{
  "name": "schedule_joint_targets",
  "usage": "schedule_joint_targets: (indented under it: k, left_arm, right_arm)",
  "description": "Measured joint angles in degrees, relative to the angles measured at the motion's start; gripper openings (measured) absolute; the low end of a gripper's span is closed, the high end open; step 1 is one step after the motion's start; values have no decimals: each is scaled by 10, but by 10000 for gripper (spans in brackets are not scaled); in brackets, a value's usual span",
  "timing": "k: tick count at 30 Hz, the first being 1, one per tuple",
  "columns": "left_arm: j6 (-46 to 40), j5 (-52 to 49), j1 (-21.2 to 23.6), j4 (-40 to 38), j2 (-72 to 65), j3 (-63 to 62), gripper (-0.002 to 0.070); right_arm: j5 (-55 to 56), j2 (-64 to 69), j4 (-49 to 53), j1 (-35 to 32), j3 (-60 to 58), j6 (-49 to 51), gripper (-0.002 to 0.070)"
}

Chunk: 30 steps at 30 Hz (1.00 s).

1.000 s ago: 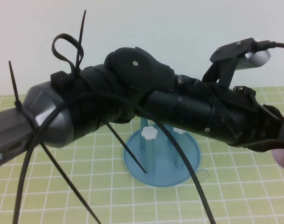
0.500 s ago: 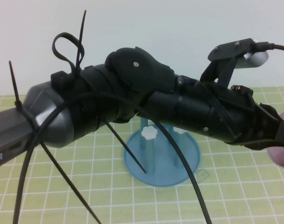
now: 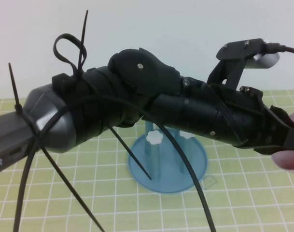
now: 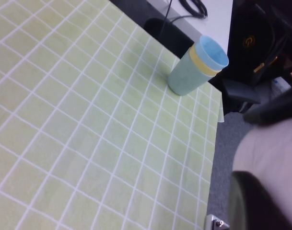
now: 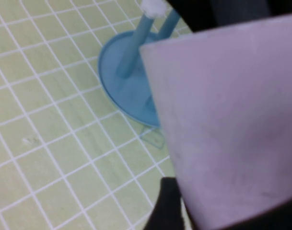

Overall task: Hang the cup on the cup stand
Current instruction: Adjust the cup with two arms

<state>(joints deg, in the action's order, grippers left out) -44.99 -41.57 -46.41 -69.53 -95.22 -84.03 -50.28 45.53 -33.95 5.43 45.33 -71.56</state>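
Note:
The blue cup stand point(image 3: 142, 170) sits on the green grid mat in the middle of the high view, with white flower caps point(image 3: 155, 137) on its posts. My left arm reaches across above it, and my left gripper point(image 3: 289, 140) is at the far right edge against the pale pink cup point(image 3: 290, 160). The cup is in the air, to the right of the stand. In the right wrist view the cup point(image 5: 232, 120) fills the space between the fingers of my right gripper point(image 5: 232, 211), which is shut on it. The stand point(image 5: 122, 91) lies just beyond.
A pale green tumbler point(image 4: 196, 67) with a yellow band and a blue rim stands near the table's edge in the left wrist view, with dark equipment behind it. Cable ties and cables point(image 3: 137, 159) hang off my left arm over the mat point(image 3: 64, 193).
The cup at the right edge has shifted slightly up and left with the left gripper. The stand has not moved.

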Motion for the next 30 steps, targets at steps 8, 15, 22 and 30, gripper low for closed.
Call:
schedule_joint_targets:
  k: [8,15,22,30]
  left_arm:
    - [-1,10,2,0,0,0,480]
    - [-7,28,16,0,2,0,480]
    - [-10,-30,70,-8,2,-6,480]
    - [-10,-83,101,-5,2,-48,470]
  right_arm:
    - [-16,0,-25,0,0,0,592]
    - [-12,0,-37,0,1,2,590]
    - [2,0,-36,0,2,11,585]
    - [-15,0,-35,0,2,28,583]
